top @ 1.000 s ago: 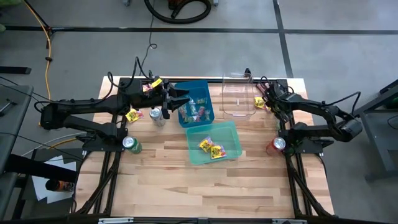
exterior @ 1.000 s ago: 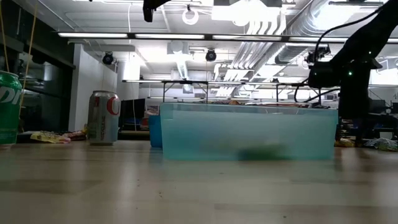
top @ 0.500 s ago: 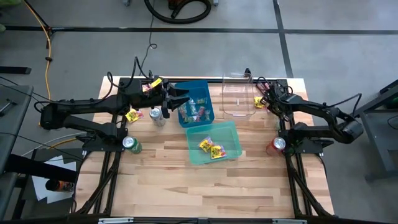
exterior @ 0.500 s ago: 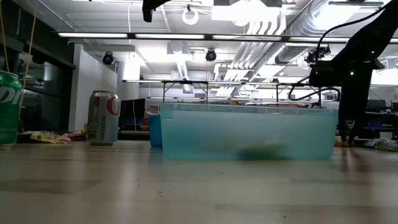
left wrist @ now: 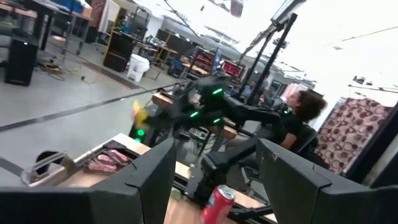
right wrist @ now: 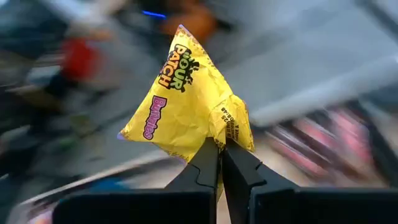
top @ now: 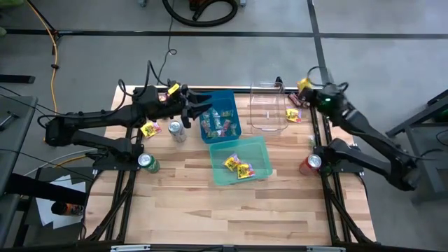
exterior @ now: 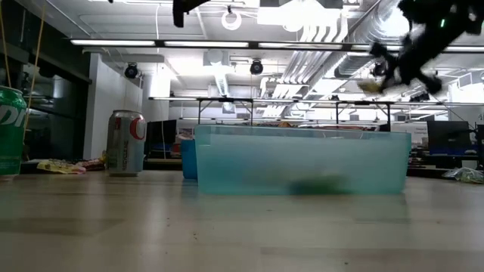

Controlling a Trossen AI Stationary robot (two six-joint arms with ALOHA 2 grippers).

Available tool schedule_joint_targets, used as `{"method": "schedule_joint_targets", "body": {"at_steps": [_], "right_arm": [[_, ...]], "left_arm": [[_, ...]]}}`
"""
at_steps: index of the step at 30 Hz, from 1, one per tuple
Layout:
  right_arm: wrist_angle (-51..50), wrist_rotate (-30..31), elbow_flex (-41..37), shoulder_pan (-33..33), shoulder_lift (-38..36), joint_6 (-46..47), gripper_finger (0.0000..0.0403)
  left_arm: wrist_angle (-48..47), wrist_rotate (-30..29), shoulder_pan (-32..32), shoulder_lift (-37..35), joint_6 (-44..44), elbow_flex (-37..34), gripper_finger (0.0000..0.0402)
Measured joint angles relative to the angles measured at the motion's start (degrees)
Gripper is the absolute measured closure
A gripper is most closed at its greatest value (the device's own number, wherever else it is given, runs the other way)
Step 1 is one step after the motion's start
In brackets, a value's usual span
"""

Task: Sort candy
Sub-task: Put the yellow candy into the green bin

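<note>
At the wooden table's (top: 182, 203) left, a green drink can (top: 147, 162) and a silver drink can (top: 176, 130) stand near a yellow candy packet (top: 148, 129) lying flat. The left pincer (top: 207, 109) hovers with fingers spread, empty, over the blue plastic bin (top: 232, 103) of mixed wrapped candies (top: 218, 124). In front sits a teal translucent bin (top: 260, 150) with two yellow packets (top: 238, 166) inside. A clear plastic bin (top: 267, 110) stands further right, another yellow packet (top: 292, 115) beside it. The right pincer (right wrist: 219, 148), raised above the table's far right corner, is clamped on a yellow Sour Patch candy packet (right wrist: 184, 99). A red drink can (top: 312, 162) stands by the right arm's base.
</note>
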Motion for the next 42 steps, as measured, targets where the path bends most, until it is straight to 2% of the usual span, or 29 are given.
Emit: {"method": "schedule_joint_targets", "body": {"at_steps": [3,5,8,10,16,21,26,33,37,42], "right_arm": [[4.8,-6.8,4.2,3.4,-2.0,-8.0,0.0402],[8.3,-13.7,6.4,6.6,-2.1,-12.1,0.0402],[12.5,-23.0,8.4,12.6,-1.4,-15.6,0.0402],[15.7,-26.1,9.0,17.7,0.0,-16.9,0.0402],[25.1,-26.7,9.0,33.2,7.8,-28.5,0.0403],[30.3,-27.6,9.0,41.5,16.3,-39.8,0.0403],[32.6,-27.5,9.0,42.9,19.9,-39.5,0.0403],[33.6,-27.6,9.0,42.9,19.8,-38.0,0.0403],[33.5,-31.1,9.0,43.5,20.4,-33.2,0.0403],[25.9,-31.4,9.0,46.9,23.3,-32.7,0.0403]], "left_arm": [[0.0,0.0,0.8,0.0,0.0,0.0,0.0191],[0.0,0.3,1.1,0.0,0.0,0.0,0.0191],[0.0,1.2,1.4,0.0,0.0,0.0,0.0191],[0.0,1.3,1.4,0.0,0.0,0.0,0.0191],[-0.1,2.4,1.0,0.0,0.0,0.0,0.0191],[-0.2,2.8,0.1,0.0,0.0,0.0,0.0191],[-0.5,2.8,-0.1,0.0,0.0,0.0,0.0191],[-0.6,2.8,-0.1,0.0,0.0,0.0,0.0191],[-1.2,2.8,-0.1,0.1,0.0,0.0,0.0191],[-2.2,2.8,-0.1,0.1,0.0,0.0,0.0191]]}}
